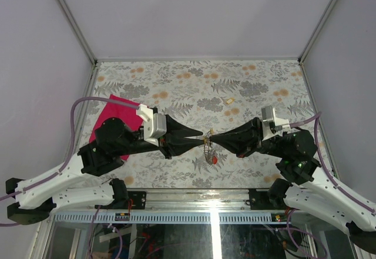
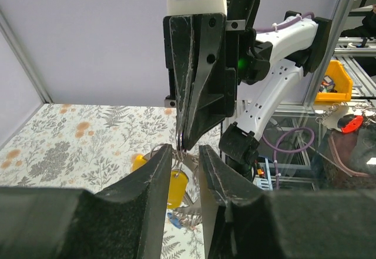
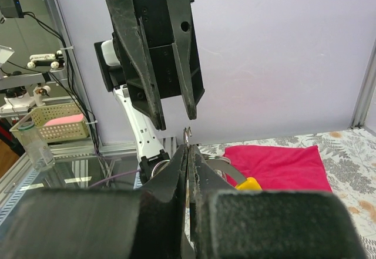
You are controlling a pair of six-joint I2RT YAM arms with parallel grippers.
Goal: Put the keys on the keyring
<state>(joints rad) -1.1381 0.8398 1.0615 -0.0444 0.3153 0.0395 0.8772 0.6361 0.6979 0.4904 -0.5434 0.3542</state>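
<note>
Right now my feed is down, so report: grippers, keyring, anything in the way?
Right gripper shut on keyring. Left gripper open, tip to tip with it. Keys hang below. Nothing blocking.

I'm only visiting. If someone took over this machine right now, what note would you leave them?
Left tool: open, holding nothing, tips facing the right tool.
Right tool: shut on the keyring, held above the table.
Keys: a yellow key and a red key hang below the keyring.
A small yellowish piece, likely a tag or sticker, lies on the table farther back.
Left to do: probably go on with the keys and keyring between the tools.
</note>
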